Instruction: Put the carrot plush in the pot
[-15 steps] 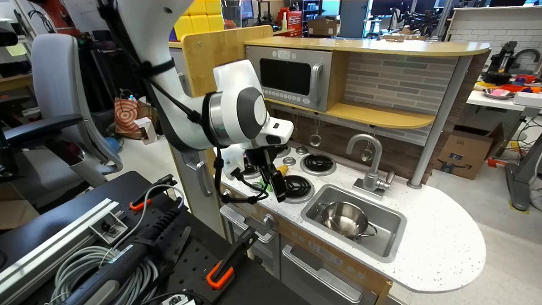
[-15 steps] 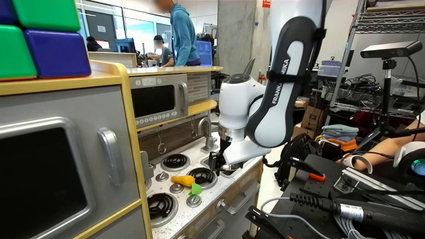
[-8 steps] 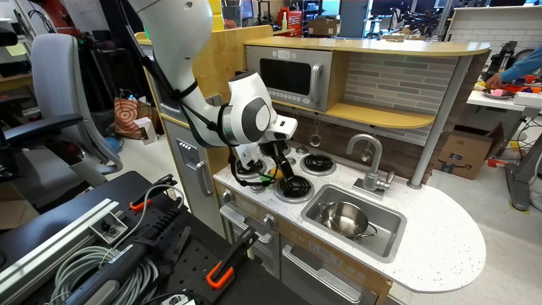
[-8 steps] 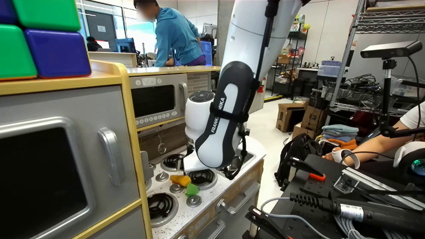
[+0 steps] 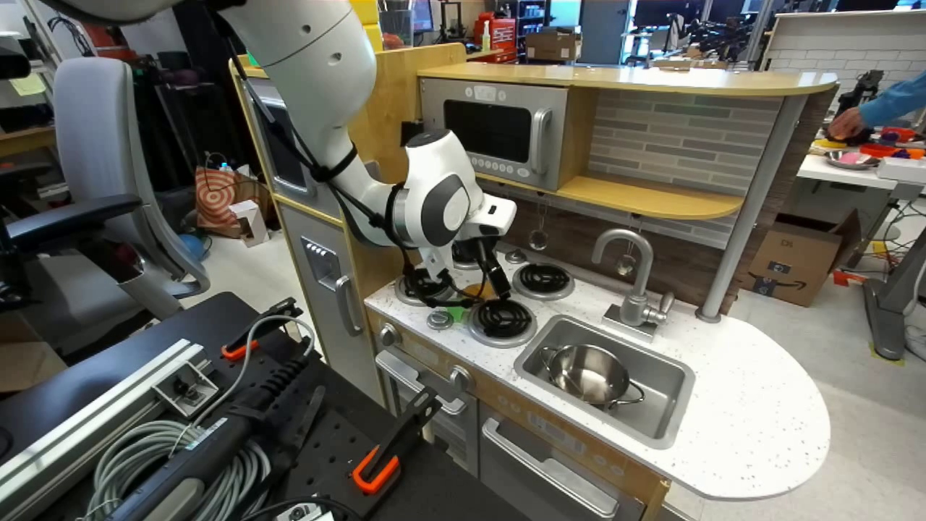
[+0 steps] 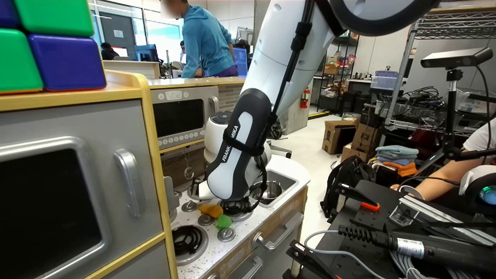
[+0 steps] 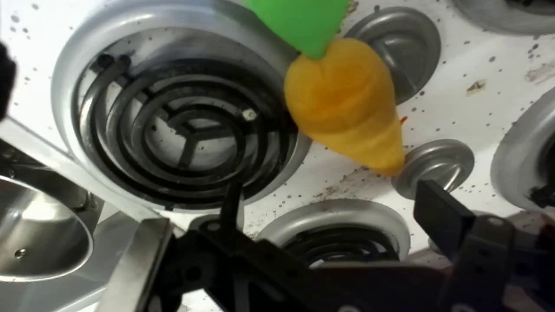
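Jaws spread well apart, the gripper (image 7: 331, 190) hangs over the speckled counter (image 7: 299, 190), with part of a burner (image 7: 338, 240) showing between its two fingers (image 7: 440, 216). In an exterior view the arm (image 6: 229, 168) hides it from us almost wholly. The wrist view's top edge cuts off the green leafy end of the carrot plush (image 7: 347, 102), and in an exterior view the gripper and a cable (image 5: 376, 220) leave us only scraps of its orange and green. At the wrist view's left the pot (image 7: 41, 234) is cropped, and higher up that edge sits a dark blur (image 7: 5, 80) we cannot name. We count four burners, one sink (image 5: 662, 398), one tap (image 5: 636, 304), one pot, one plush and at least three knobs (image 6: 226, 234) on the counter. The plush lies there among the knobs, outside the jaws and beyond the fingertips, its narrow end toward the finger at the wrist view's right; whether it touches a knob we cannot tell. The pot rests in the sink, well apart
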Robot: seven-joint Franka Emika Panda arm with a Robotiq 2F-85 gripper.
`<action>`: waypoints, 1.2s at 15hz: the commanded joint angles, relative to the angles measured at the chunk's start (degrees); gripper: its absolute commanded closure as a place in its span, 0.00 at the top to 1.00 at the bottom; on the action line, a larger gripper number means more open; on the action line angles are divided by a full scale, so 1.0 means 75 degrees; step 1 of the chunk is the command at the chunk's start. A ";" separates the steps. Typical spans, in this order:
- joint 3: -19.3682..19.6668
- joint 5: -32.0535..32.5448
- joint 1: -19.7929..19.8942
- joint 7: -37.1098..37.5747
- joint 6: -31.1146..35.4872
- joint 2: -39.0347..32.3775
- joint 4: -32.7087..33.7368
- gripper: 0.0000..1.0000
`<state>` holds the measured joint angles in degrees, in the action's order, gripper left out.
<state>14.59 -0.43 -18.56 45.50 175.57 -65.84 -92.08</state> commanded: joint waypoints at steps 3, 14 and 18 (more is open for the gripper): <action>-0.0555 -0.0656 0.0182 -0.0625 -0.0040 -0.0492 0.0693 0.90; -0.1270 -0.1308 0.1225 -0.1611 0.0512 0.0265 -0.0434 0.01; -0.1538 -0.1873 0.2153 -0.2114 0.1584 0.1064 -0.1772 0.02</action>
<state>5.12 -10.69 -7.42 33.93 182.26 -64.39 -95.30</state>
